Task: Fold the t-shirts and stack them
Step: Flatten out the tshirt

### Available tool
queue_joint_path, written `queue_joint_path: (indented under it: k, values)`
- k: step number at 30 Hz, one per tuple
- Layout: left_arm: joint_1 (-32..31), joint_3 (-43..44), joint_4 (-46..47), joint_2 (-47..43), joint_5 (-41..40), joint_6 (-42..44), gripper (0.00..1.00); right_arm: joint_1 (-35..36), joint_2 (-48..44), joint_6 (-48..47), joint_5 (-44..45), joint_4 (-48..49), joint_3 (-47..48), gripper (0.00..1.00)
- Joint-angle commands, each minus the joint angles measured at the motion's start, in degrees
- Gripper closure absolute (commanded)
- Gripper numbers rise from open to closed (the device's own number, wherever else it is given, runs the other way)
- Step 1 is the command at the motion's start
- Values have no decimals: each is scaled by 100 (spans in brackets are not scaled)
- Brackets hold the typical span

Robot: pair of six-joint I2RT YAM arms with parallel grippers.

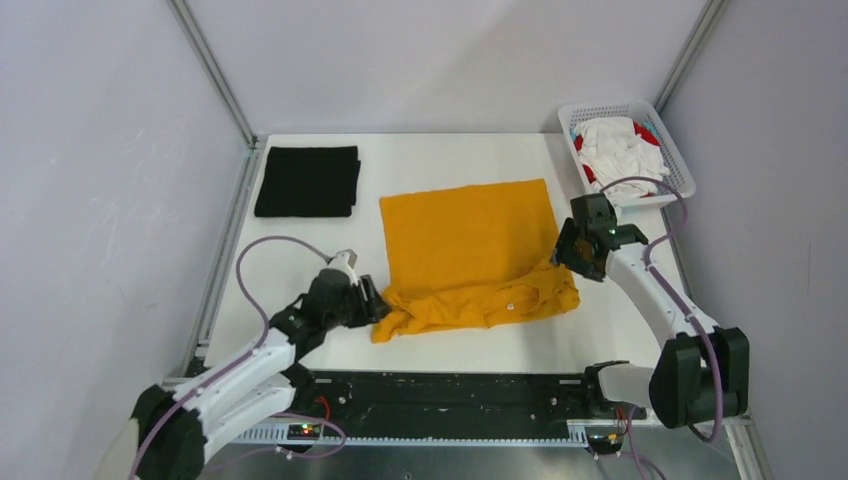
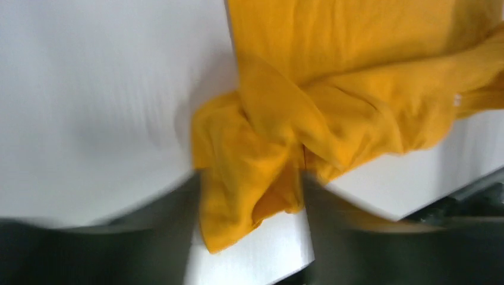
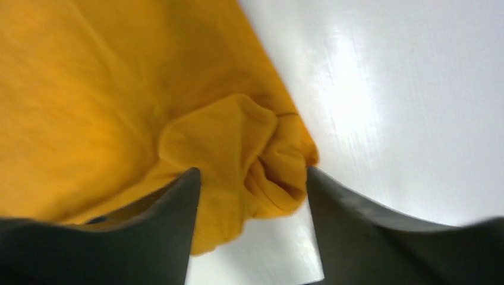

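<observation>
The mustard-orange t-shirt [image 1: 470,235] lies mid-table, its far part flat and its near edge bunched up. My left gripper [image 1: 375,300] is at the bunched near-left corner. In the left wrist view [image 2: 251,178] the jaws stand wide apart with a fold of the orange cloth [image 2: 333,89] between them. My right gripper [image 1: 570,255] is at the shirt's near-right edge. In the right wrist view [image 3: 249,172] the jaws are open around a lump of the orange cloth [image 3: 89,89]. A folded black t-shirt [image 1: 307,181] lies at the back left.
A white mesh basket [image 1: 600,108] at the back right corner holds crumpled white [image 1: 622,145] and red [image 1: 650,133] shirts. The white table [image 1: 300,250] ends at a dark rail near the arm bases. Grey walls close in on the left, the back and the right.
</observation>
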Motion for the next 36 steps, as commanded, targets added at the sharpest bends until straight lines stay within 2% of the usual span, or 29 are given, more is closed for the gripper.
queue_joint_path:
  k: [1,2,4,7,9,12,13,14,19,23,27,31,36]
  values:
    - [-671,-217,-224,-1176,-143,-670,11,271,-805,594,1490,-763,41,20]
    - [-842,-171,-300,-1561,-60,-673,3,344,-1076,626,1555,-797,45,8]
    - [-1006,13,-510,-2015,19,-577,1,532,-1474,665,1590,-790,42,2]
    - [-1061,412,-550,-2213,-140,-322,0,925,-1951,718,1330,-646,40,1]
    - [-1058,811,-559,-1947,-531,-89,0,1261,-2036,735,1145,-536,31,0]
    - [-1053,1656,-509,-769,-1494,279,0,1909,-1842,674,808,-154,-44,1]
    - [-983,1883,-508,-73,-1791,390,0,2011,-1623,692,766,-84,-82,0]
    - [-926,2360,-499,282,-1830,438,0,2187,-1501,789,736,21,-100,0]
    - [-265,4149,-461,3019,-1153,756,0,2450,-654,1267,684,540,-609,1]
    - [130,5091,-460,4659,-149,554,0,2204,-201,1398,-204,1533,-1074,1]
    - [207,5466,-463,5561,222,550,0,1893,485,1444,-772,2059,-1187,2]
    - [198,5458,-447,5998,547,530,0,1453,1193,1420,-1359,2771,-1162,5]
    - [202,5071,-441,6137,415,560,0,1062,2232,1185,-1603,2841,-364,7]
